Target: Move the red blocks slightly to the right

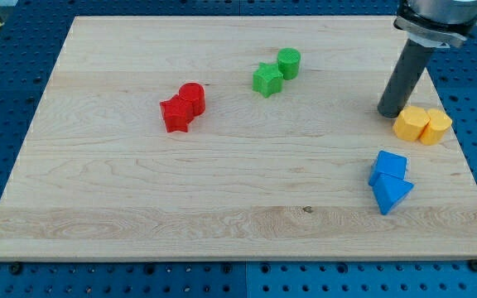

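Note:
Two red blocks sit together left of the board's middle: a red star (175, 114) and a red cylinder (192, 97) touching it on its upper right. My tip (389, 112) is far to the view's right of them, resting on the board just left of the yellow blocks. It touches no red block.
A green star (267, 79) and a green cylinder (289, 62) sit together near the top middle. Two yellow blocks (421, 124) lie at the right edge. Two blue blocks (388, 180) lie at the lower right. The wooden board (98, 182) lies on a blue perforated table.

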Motion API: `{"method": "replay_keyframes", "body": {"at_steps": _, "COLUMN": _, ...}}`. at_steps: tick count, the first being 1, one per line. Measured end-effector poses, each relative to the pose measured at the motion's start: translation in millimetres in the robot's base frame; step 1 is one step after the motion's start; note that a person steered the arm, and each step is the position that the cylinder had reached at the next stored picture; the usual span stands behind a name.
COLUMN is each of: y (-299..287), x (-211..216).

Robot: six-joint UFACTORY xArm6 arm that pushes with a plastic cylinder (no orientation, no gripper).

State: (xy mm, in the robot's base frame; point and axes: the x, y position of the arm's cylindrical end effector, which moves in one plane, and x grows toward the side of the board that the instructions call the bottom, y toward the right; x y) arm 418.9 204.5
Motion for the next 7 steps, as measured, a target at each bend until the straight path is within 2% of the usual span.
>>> {"method": "replay_keyframes", "body": {"at_steps": 1, "y": -22, "x": -13}}
{"method": "replay_keyframes", "body": {"at_steps": 2, "y": -24, "x": -50}}
{"method": "replay_keyframes", "body": {"at_steps": 3, "y": -32, "x": -64}}
{"method": "replay_keyframes", "body": {"at_steps": 4, "y": -33, "x": -56}}
{"method": "replay_keyframes", "body": {"at_steps": 5, "y": -61, "x": 3}}
{"method": "replay_keyframes", "body": {"at_steps": 7, "y": -195, "x": 50}}
